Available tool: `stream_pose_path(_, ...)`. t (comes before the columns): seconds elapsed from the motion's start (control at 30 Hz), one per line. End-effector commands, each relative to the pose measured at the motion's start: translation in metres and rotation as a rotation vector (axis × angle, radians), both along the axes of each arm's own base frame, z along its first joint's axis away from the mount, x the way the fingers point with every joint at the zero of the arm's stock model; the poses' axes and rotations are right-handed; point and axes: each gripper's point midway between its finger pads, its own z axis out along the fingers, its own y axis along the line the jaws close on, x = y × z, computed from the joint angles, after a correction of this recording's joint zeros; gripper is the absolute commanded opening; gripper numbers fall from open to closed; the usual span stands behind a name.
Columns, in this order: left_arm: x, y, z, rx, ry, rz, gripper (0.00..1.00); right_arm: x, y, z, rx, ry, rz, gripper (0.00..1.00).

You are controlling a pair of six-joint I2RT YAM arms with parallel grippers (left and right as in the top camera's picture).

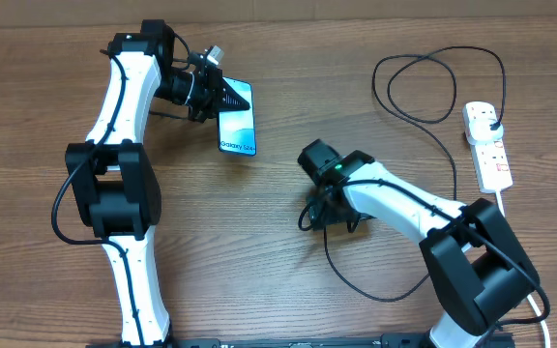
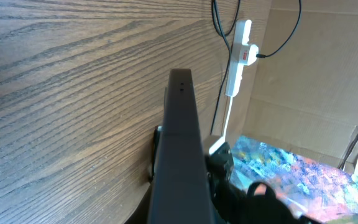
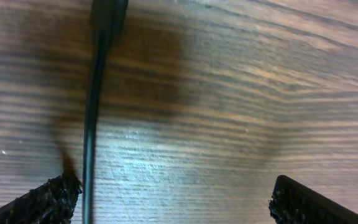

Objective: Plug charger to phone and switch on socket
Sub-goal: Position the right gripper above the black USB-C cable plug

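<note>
The phone (image 1: 238,123), with its light blue screen up, is held tilted by my left gripper (image 1: 219,95), which is shut on its far end. In the left wrist view the phone (image 2: 179,124) shows edge-on as a dark slab. The black charger cable (image 1: 356,280) loops over the table to its plug (image 1: 492,121) in the white socket strip (image 1: 491,159). My right gripper (image 1: 327,213) is open and low over the cable's free end. In the right wrist view the cable (image 3: 91,130) runs just inside the left finger, with the connector (image 3: 107,15) ahead; the open jaws (image 3: 176,205) hold nothing.
The socket strip (image 2: 241,50) and its white cord also show in the left wrist view, with brown cardboard (image 2: 328,74) and a colourful patterned surface (image 2: 291,168) beyond. More cable loops (image 1: 433,87) lie at the back right of the wooden table (image 1: 288,290).
</note>
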Motion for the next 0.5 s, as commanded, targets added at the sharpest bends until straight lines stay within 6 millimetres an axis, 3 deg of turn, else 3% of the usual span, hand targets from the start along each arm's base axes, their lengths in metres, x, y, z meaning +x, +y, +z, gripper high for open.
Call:
stream_pose_path(0.0, 0.002, -0.007, 0.018, -0.049, -0.047, -0.017, 0.04, 0.000, 0.011, -0.010, 0.120, 0.051, -0.030, 1.00)
stream_pose_path(0.07, 0.002, -0.007, 0.018, -0.049, -0.047, -0.017, 0.04, 0.008, 0.013, -0.010, 0.152, 0.035, -0.045, 0.98)
stream_pose_path(0.2, 0.002, -0.007, 0.018, -0.049, -0.047, -0.017, 0.04, 0.028, 0.015, -0.008, 0.190, -0.031, -0.066, 0.74)
stream_pose_path(0.47, -0.001, -0.007, 0.018, -0.049, -0.034, -0.017, 0.04, 0.050, 0.013, -0.005, 0.198, -0.117, -0.083, 0.49)
